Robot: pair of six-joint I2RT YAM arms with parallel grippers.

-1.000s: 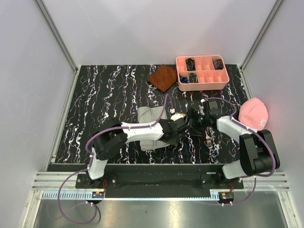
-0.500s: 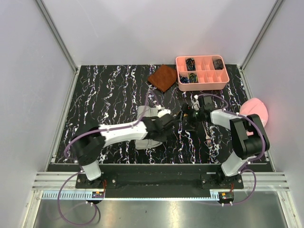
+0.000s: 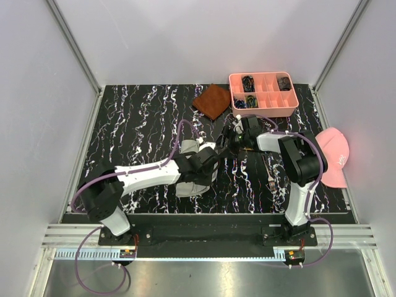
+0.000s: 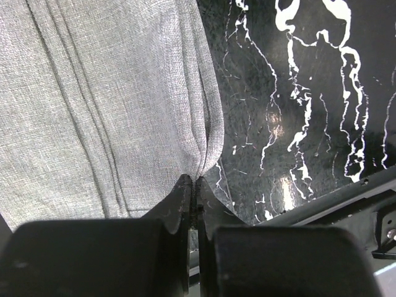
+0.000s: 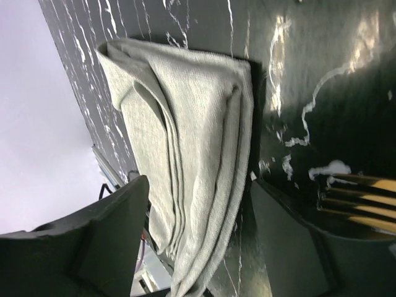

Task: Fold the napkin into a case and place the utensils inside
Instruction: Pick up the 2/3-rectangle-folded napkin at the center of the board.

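The napkin point(image 3: 187, 168) lies folded into a narrow, layered grey strip on the black marbled table. My left gripper point(image 3: 208, 158) is shut on the strip's right edge. In the left wrist view the cloth point(image 4: 105, 105) puckers into the closed jaws of my left gripper point(image 4: 197, 180). My right gripper point(image 3: 233, 140) hovers open just right of the strip's far end. In its wrist view the napkin point(image 5: 185, 148) shows between the spread fingers point(image 5: 117, 232). Gold-coloured utensil tines point(image 5: 362, 193) show at the right edge. A silver fork point(image 3: 270, 170) lies to the right.
A rust-brown cloth point(image 3: 212, 101) and a pink compartment tray point(image 3: 263, 105) sit at the back. A pink cap point(image 3: 333, 156) lies at the table's right edge. Grey walls close in the table on three sides.
My left gripper has drawn back leftward to the napkin's right edge and shut on it. My right gripper has swung left and away from me, from beside the fork toward the napkin's far end.
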